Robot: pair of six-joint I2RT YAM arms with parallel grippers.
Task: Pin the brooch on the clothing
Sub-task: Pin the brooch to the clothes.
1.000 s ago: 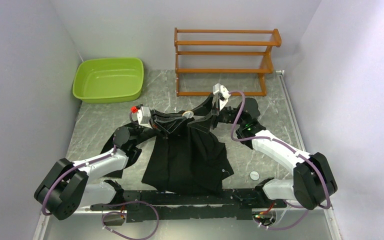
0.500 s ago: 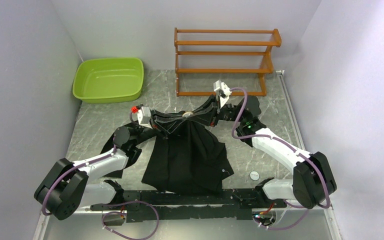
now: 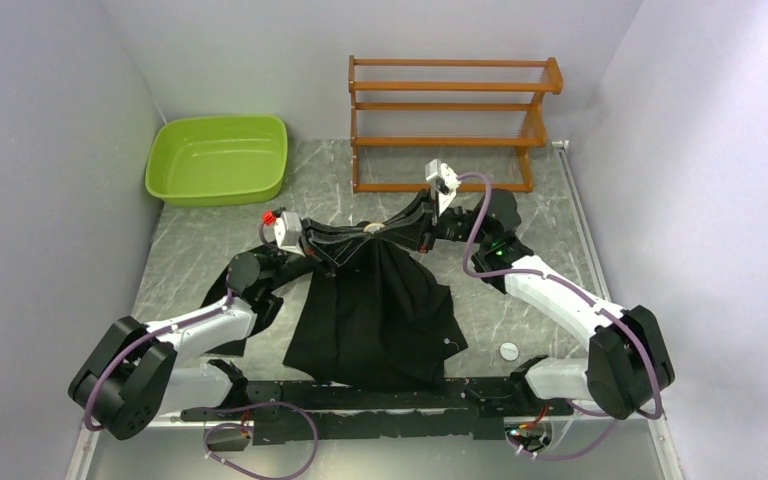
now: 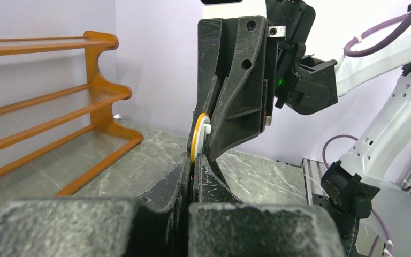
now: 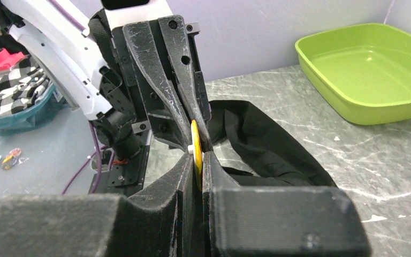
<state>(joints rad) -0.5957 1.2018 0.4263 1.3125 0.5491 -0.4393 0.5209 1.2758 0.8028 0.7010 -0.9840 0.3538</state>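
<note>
The brooch [image 3: 371, 229], a small yellow disc with a white back, hangs edge-on between both grippers above the collar end of the clothing [image 3: 380, 315], a black shirt spread on the table. My left gripper [image 3: 358, 236] is shut on the brooch's lower edge [image 4: 197, 140]; its fingertips [image 4: 184, 167] pinch it. My right gripper [image 3: 388, 231] comes from the opposite side and is shut on the same brooch [image 5: 194, 140]. In the right wrist view the black clothing [image 5: 270, 147] lies on the table behind the fingers. Whether cloth is also pinched is hidden.
A green tub [image 3: 218, 158] sits at the back left and a wooden rack [image 3: 450, 120] stands at the back centre. A small round white thing [image 3: 508, 350] lies on the table near the right arm's base. Grey walls close in both sides.
My right gripper has closed its jaws onto the brooch that the left gripper holds. The left arm has stayed put.
</note>
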